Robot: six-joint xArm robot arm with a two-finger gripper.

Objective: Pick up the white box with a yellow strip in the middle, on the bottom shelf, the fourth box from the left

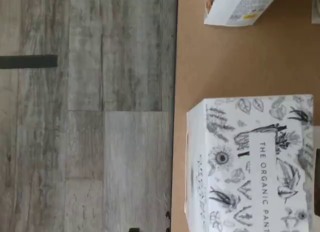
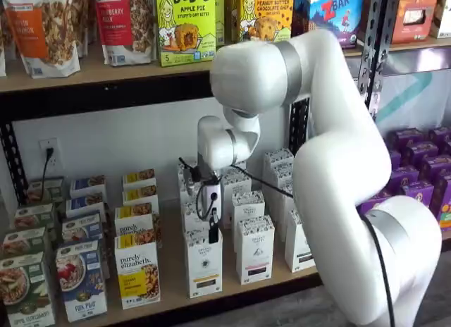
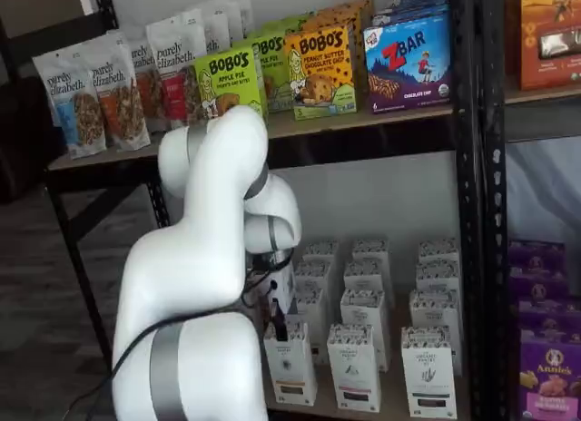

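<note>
The white arm reached in over the bottom shelf (image 2: 169,260), its gripper (image 2: 213,232) hanging just above the front box of a row of tall white cartons. That front carton, the white box (image 2: 204,262) with a thin yellow-orange strip above its dark label, stood upright at the front edge of the board in both shelf views, with a purely elizabeth box (image 2: 137,270) on one side and a like white carton (image 2: 254,248) on the other. It showed again in a shelf view (image 3: 290,359), partly masked by the arm.

Only a dark finger, side-on, could be made out below the white wrist, so the frames alone did not show a gap; by every sign the jaws stood as wide as they go, with nothing held. The wrist view, turned on its side, looked down on the patterned top of a carton (image 1: 252,164) reading "THE ORGANIC PANT…", set at the lip of the tan board, with grey plank floor (image 1: 85,117) beyond.

The box lay directly below the tool and slightly toward the shelf front, its long axis vertical and its narrow top facing up. The coming move looked like a straight descent, fingers straddling the narrow top, with close neighbours leaving little room to either side.
</note>
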